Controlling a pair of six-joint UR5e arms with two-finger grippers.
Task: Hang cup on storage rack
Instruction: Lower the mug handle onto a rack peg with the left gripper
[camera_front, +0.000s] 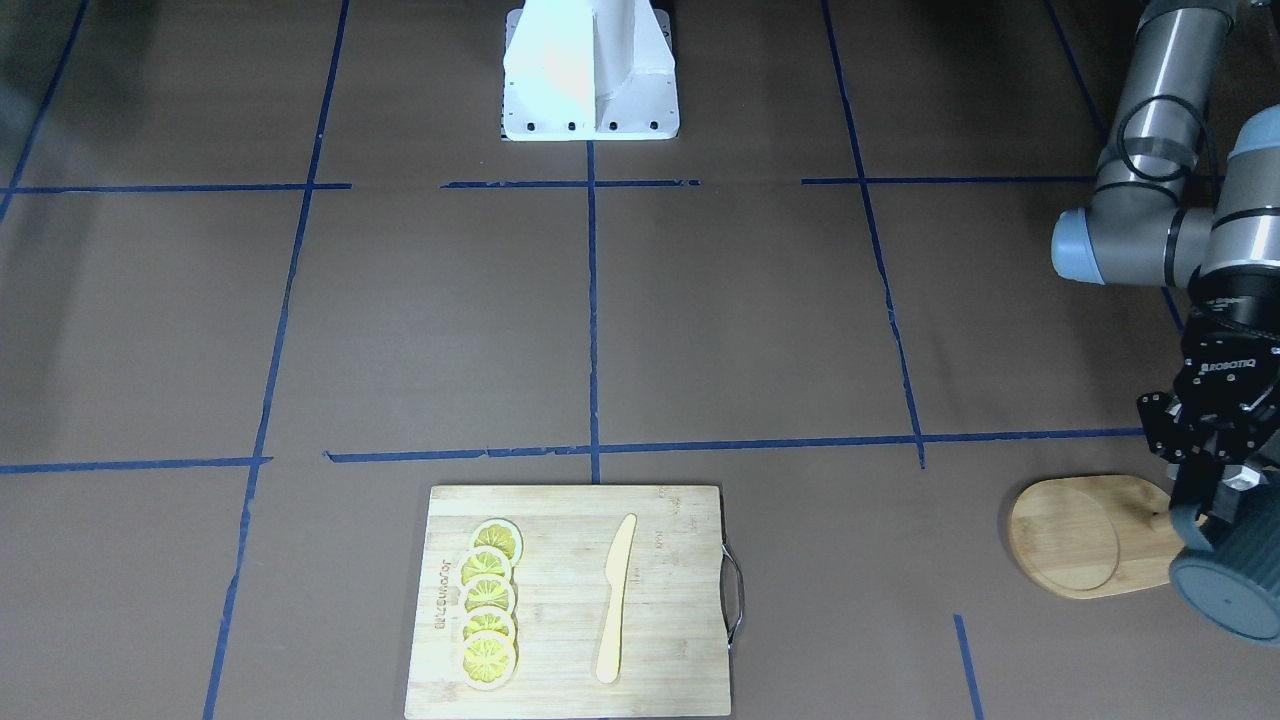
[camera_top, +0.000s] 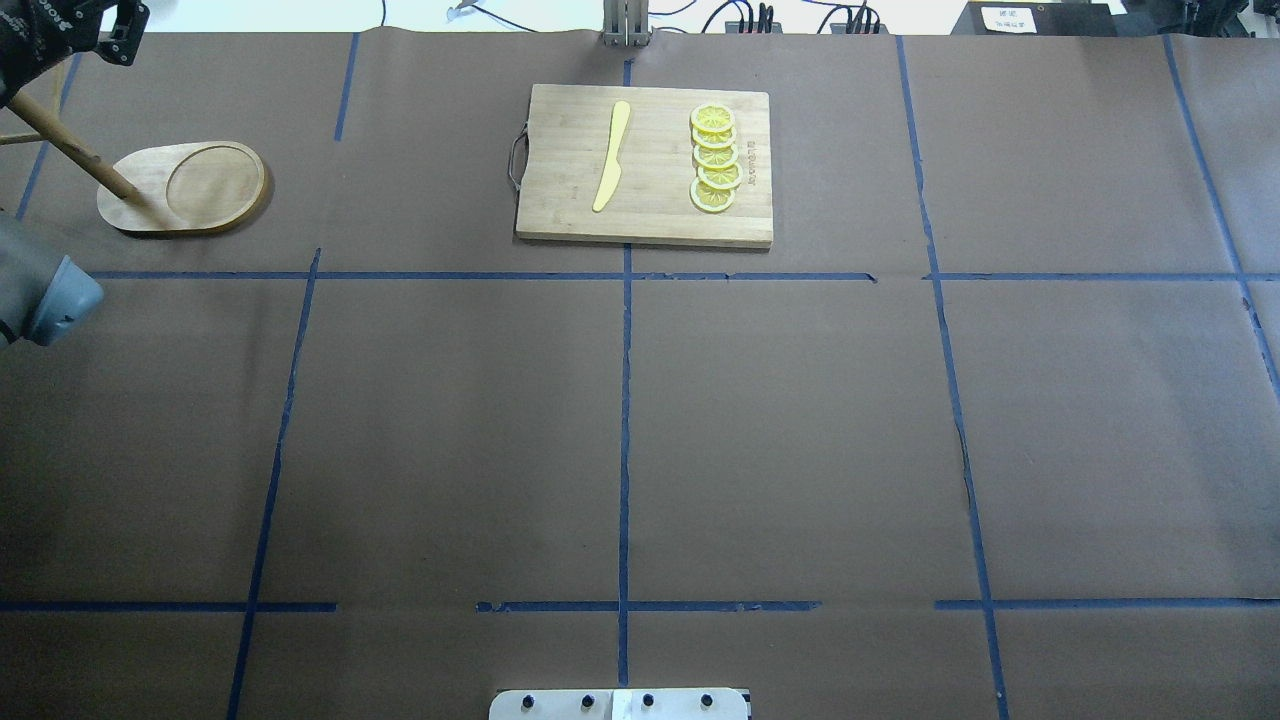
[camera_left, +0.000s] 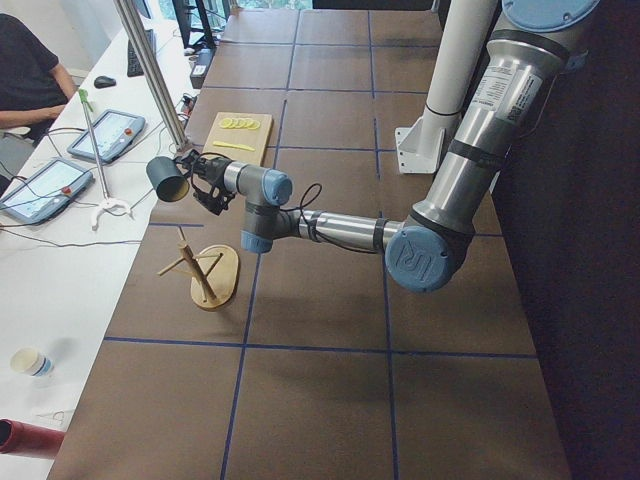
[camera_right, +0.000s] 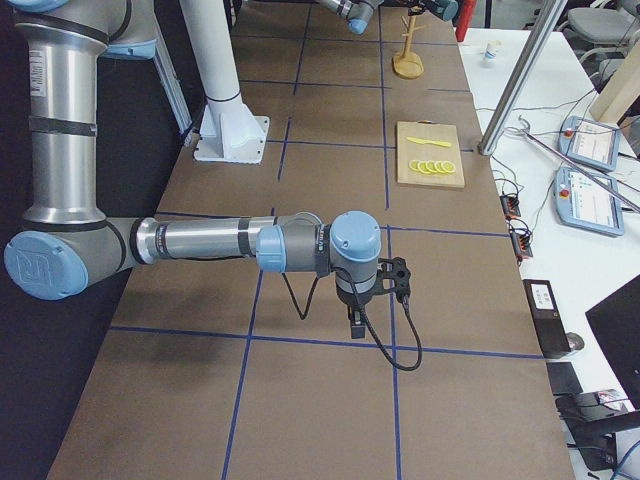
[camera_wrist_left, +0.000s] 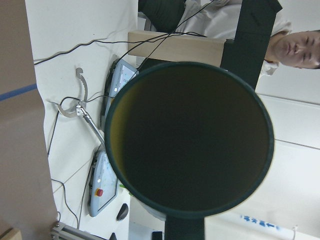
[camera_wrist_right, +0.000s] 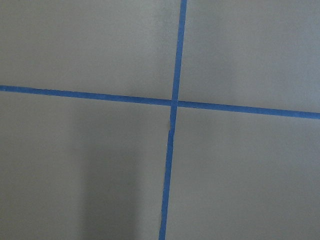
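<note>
Your left gripper (camera_front: 1215, 480) has its jaws clamped on the cup (camera_front: 1228, 590), tipped on its side just above the storage rack (camera_front: 1075, 535) and apart from its pegs, I think so that the handle can meet one; the right gripper (camera_right: 385, 285), well apart from the rack, has its jaws open.

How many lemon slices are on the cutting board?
5. The lemon slices lie in one overlapping row on the bamboo cutting board, apart from the yellow knife beside them; none looks hidden.
</note>
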